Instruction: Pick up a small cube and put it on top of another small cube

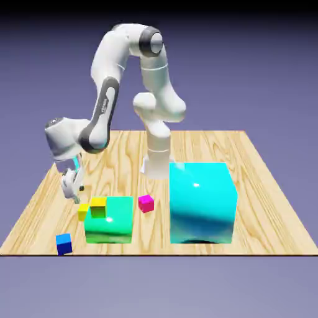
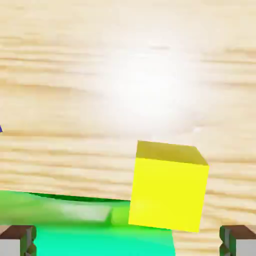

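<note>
Hovering with jaws spread wide and empty above the tiny yellow cube (image 2: 169,192) beside the green block (image 1: 110,222) on the desk (image 1: 261,174), the gripper (image 1: 74,187) needed its flat opposite sides (rigid, probably light, easily nudged).

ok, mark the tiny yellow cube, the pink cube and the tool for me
tiny yellow cube (image 1: 82,210): exterior view, its front face, left of the green block.
pink cube (image 1: 146,204): exterior view, middle of its front face.
tool (image 1: 73,188): exterior view, between the open fingertips, above the tiny yellow cube.
</note>
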{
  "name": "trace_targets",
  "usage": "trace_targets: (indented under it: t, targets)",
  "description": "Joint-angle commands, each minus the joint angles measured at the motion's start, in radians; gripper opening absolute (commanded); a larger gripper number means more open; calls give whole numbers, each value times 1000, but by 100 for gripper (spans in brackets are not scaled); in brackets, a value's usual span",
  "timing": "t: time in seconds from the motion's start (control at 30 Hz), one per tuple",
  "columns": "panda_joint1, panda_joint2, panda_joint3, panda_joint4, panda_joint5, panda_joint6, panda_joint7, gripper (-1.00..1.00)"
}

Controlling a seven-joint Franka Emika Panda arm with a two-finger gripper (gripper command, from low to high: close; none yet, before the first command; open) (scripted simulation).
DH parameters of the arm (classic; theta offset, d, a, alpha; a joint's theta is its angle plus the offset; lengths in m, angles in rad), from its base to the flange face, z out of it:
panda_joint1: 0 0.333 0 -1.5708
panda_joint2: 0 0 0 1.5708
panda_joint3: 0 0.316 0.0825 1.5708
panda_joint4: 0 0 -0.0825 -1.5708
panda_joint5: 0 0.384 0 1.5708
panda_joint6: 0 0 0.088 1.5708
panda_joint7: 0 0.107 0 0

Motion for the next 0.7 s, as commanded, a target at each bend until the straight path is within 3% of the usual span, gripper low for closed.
trace_targets:
  t: [0.0, 0.13, 0.17, 0.37, 0.53, 0.67]
  targets:
    - [-6, 36, 15, 3, 20, 33, -15, 0]
    - [-29, 173, 70, 13, 96, 157, -74, 0]
    - [-29, 173, 70, 13, 96, 157, -74, -100]
    - [-4, 3, -1, 5, 5, -3, -10, -100]
    - [-11, -47, -19, 17, 131, -79, -227, -100]
    - [106, -188, -17, -121, 100, -72, -167, -100]
